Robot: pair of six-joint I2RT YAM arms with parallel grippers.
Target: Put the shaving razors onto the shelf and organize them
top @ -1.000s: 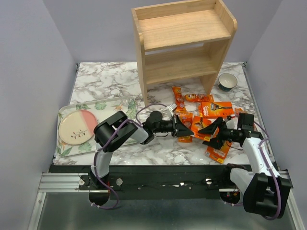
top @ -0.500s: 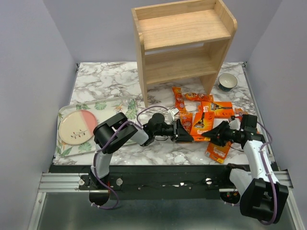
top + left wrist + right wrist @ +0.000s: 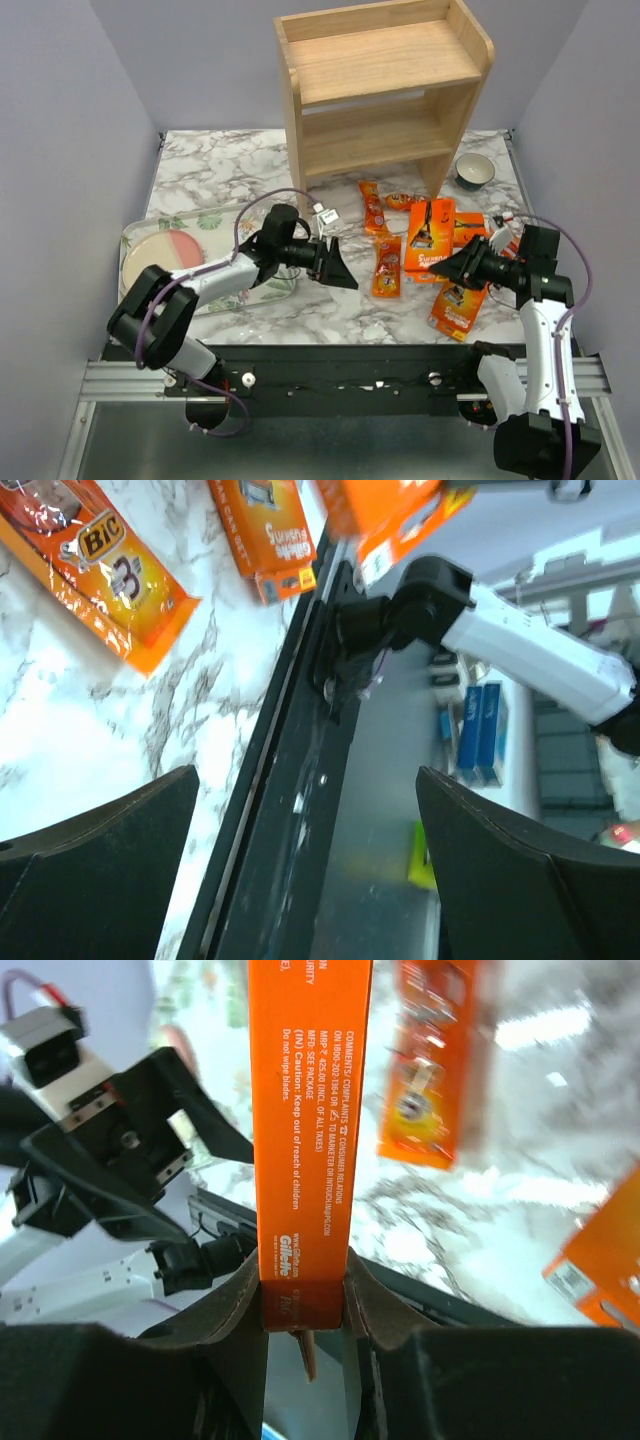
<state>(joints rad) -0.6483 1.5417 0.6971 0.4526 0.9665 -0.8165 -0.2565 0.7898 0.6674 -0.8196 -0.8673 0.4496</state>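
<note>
In front of the shelf (image 3: 385,60) and to its left, the left gripper (image 3: 338,270) hangs beside the leaf-print tray (image 3: 215,222), jaws spread wide with nothing between them. No pack lies on either tier of the shelf, so the task looks barely begun. All the shaving razors (image 3: 400,203) but one are on the marble before the shelf's right half: a narrow pack (image 3: 372,205) near its foot, a BIC blister pack (image 3: 387,266) further forward, and others scattered to the right. The right gripper (image 3: 452,268) is clamped on the bottom edge of a wide Gillette pack (image 3: 428,236), holding it up on end in front of the shelf. It is probably the first to go in, with every other pack yet to follow.
</note>
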